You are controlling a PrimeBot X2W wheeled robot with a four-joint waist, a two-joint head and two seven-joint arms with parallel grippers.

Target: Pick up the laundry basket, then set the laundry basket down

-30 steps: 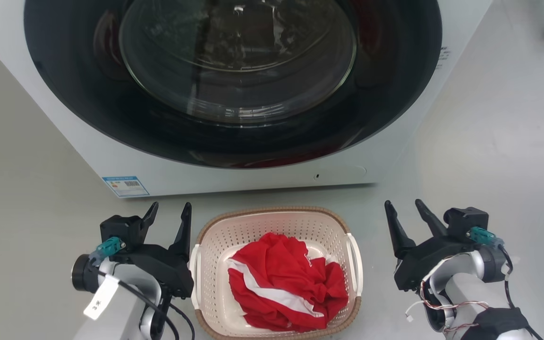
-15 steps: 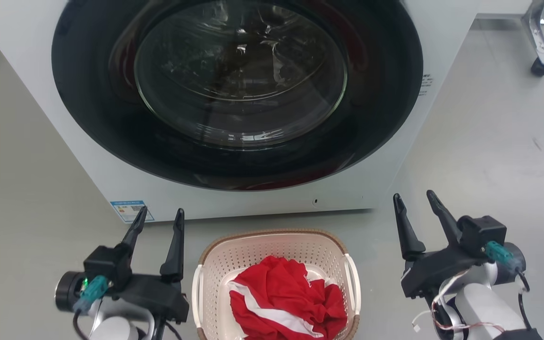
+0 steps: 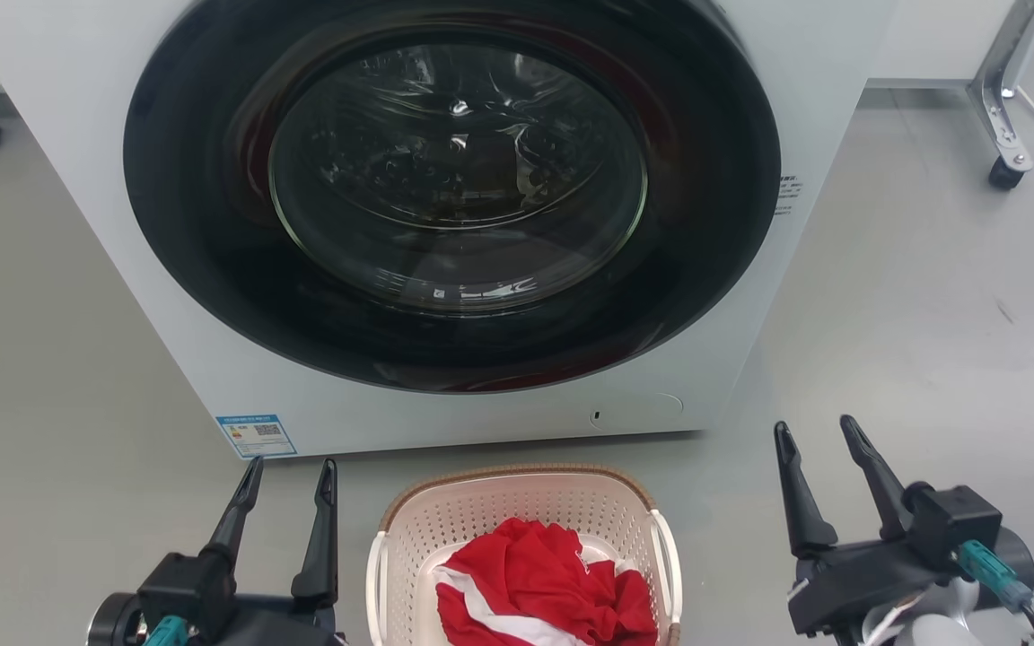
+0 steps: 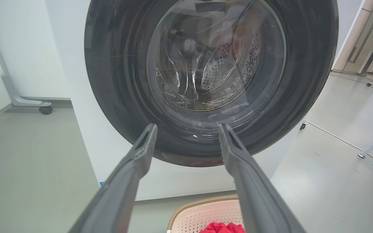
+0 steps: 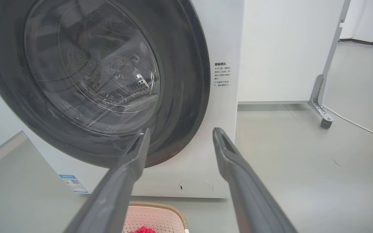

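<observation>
Cream laundry basket [image 3: 481, 520] on floor [image 3: 50, 359], left fingers [image 3: 323, 520] spread, right fingers [image 3: 795, 493] spread

The left claw [image 3: 292, 466] sits at the lower left of the head view, its two dark fingers parted and pointing up and forward. The right claw [image 3: 815, 427] sits at the lower right, fingers likewise spread, leaning slightly left. Both wrists are held low, level with each other.
</observation>
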